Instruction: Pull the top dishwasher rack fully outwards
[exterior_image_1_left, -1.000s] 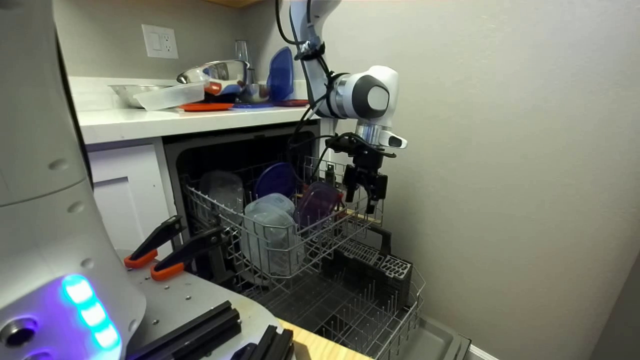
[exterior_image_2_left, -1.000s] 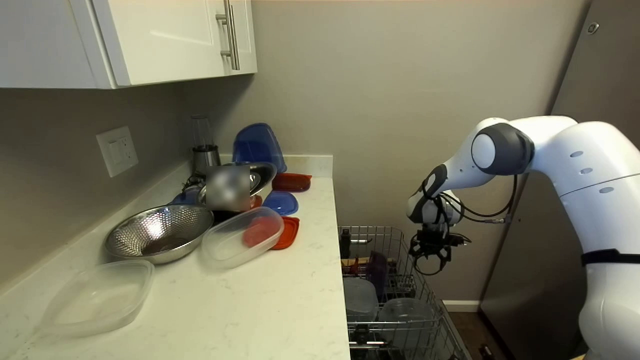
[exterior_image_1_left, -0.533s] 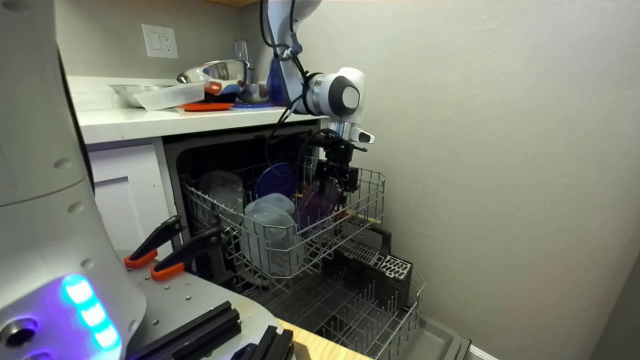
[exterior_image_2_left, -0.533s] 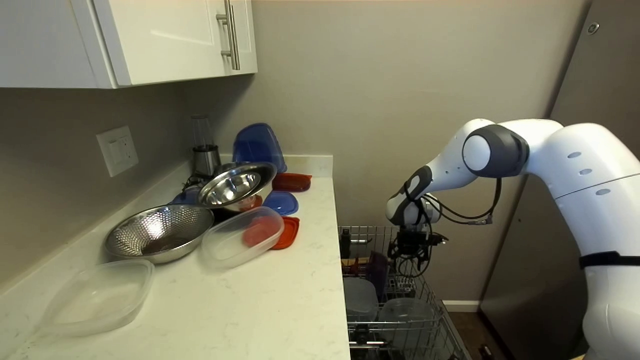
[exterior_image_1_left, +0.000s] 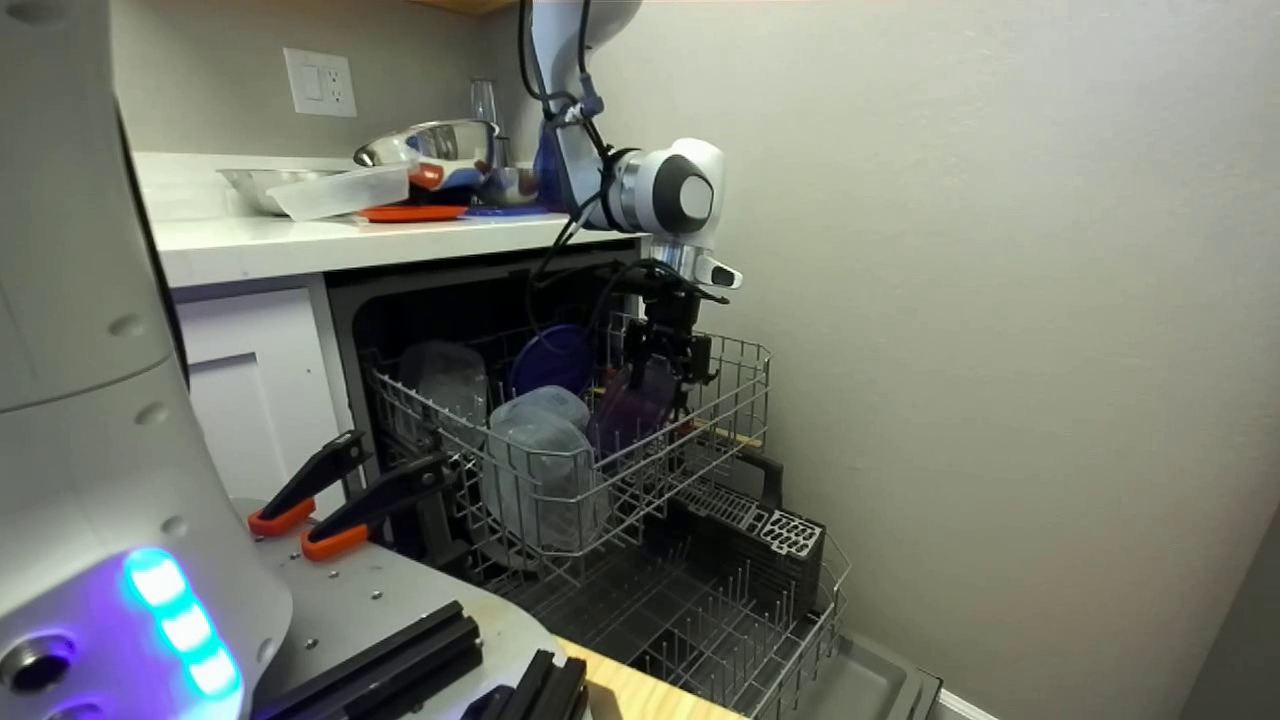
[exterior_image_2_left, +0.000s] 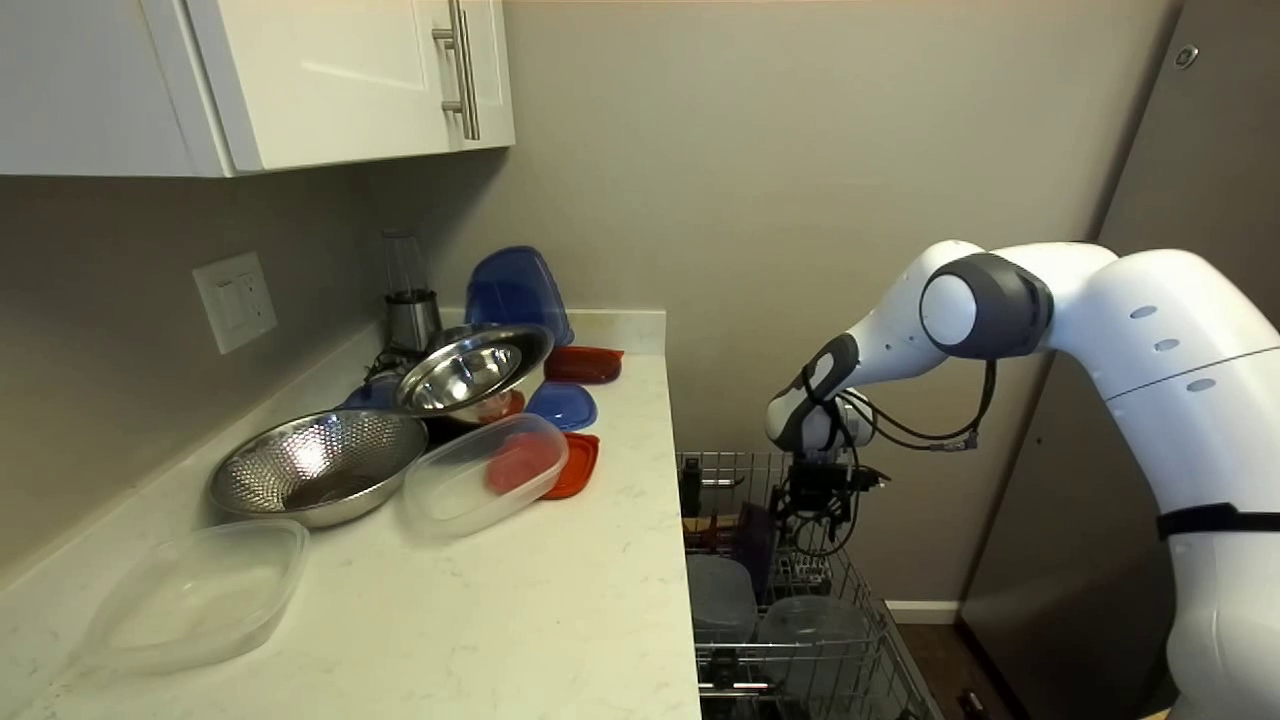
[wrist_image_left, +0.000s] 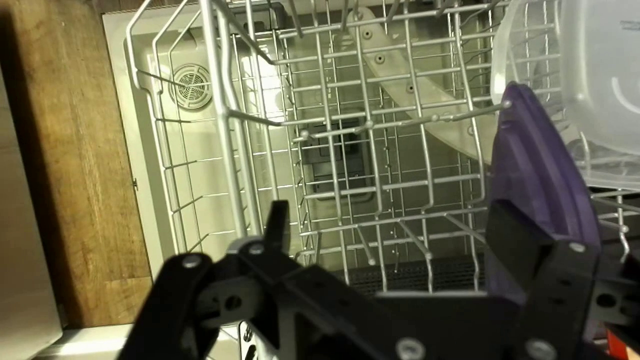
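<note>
crowding the top dishwasher rack (exterior_image_1_left: 660, 437), cloudy plastic containers (exterior_image_1_left: 535, 440), a blue disc (exterior_image_1_left: 550, 362) and a purple plastic piece (wrist_image_left: 545, 165) stand among its wires. the rack juts out of the dishwasher (exterior_image_1_left: 343, 325) above a lower rack (exterior_image_1_left: 690, 640), which reaches farther forward and carries a black cutlery basket (exterior_image_1_left: 760, 550). a pale wall (exterior_image_1_left: 1000, 300) rises beyond them. the counter (exterior_image_2_left: 560, 570) runs above the dishwasher, bearing a steel colander (exterior_image_2_left: 320, 465), a steel bowl (exterior_image_2_left: 470, 375), clear tubs (exterior_image_2_left: 195, 590), a red lid (exterior_image_2_left: 577, 465) and an upright blue lid (exterior_image_2_left: 515, 290). two black clamps (exterior_image_1_left: 375, 510) with orange tips sit near the rack.

the gripper (wrist_image_left: 389, 215) points down at the rack, released, its fingers (wrist_image_left: 520, 245) spread wide. in the wrist view one finger shows just beside the rack's outer wall, while the other overlaps the purple piece; whether either touches, i cannot tell.
</note>
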